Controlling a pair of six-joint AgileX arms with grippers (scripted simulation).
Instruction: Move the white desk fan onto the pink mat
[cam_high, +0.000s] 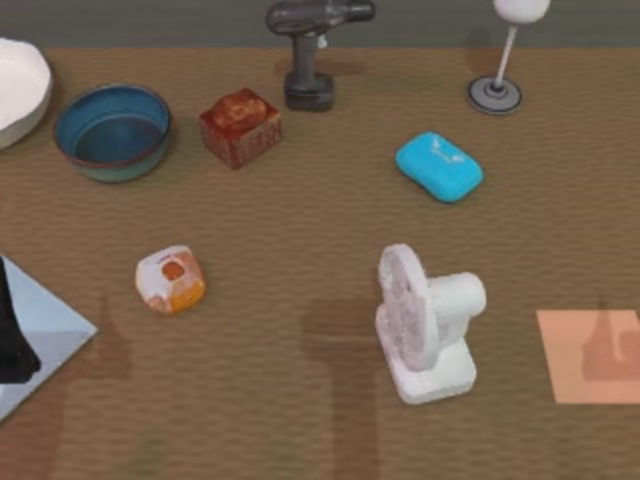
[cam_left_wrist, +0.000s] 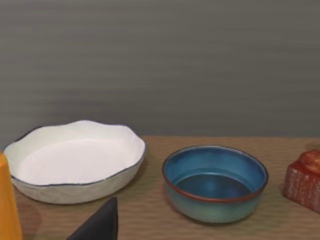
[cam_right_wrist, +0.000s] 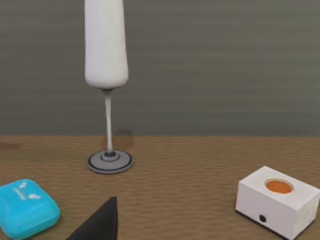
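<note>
**A:** Top view first: where did the white desk fan stand, and where was the pink mat?

**B:** The fan stood upright near table centre, toward five o'clock. The mat lay well apart at its three o'clock, against the table's right edge. Each gripper showed only in part, so I couldn't tell whether either was released or clenched.

**A:** What could have gone wrong?

**B:** I judged the fan top-heavy; a grasp on the round head might have tipped it. The mat ran past the frame's edge, so a long carry could have overshot.

**A:** Counts?

**B:** One fan, one mat, one blue soap bar, one drill, one blue bowl, one white dish, one ball-topped stand.
</note>
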